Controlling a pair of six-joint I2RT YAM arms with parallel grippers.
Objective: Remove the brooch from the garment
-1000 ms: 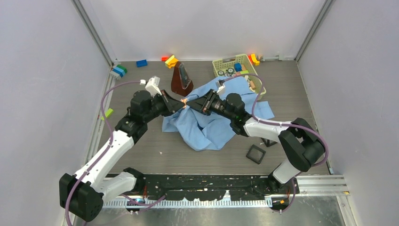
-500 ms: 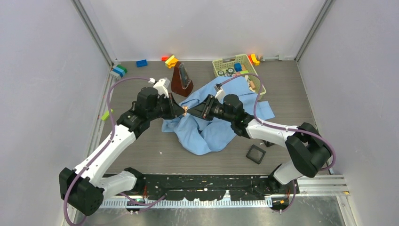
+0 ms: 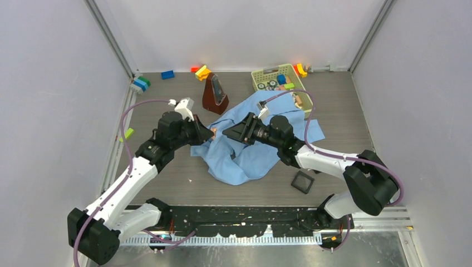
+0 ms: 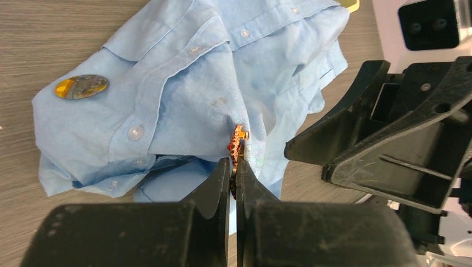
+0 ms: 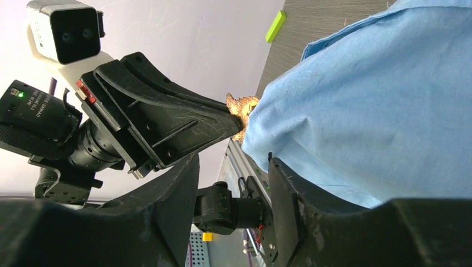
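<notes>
Change: right gripper opened since a second ago.
Left fingers: pinching brooch [image 4: 238, 142] at garment's [image 4: 183, 105] raised fold.
Right fingers: spread, beside garment.
Meaning: probably mid-pull, cloth tented, pin likely not free.

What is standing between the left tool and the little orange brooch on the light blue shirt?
Nothing visible. The left tool is shut on the small orange brooch, which sits at a raised fold of the light-blue cloth shirt. The open right tool is off to one side, not between them.
</notes>
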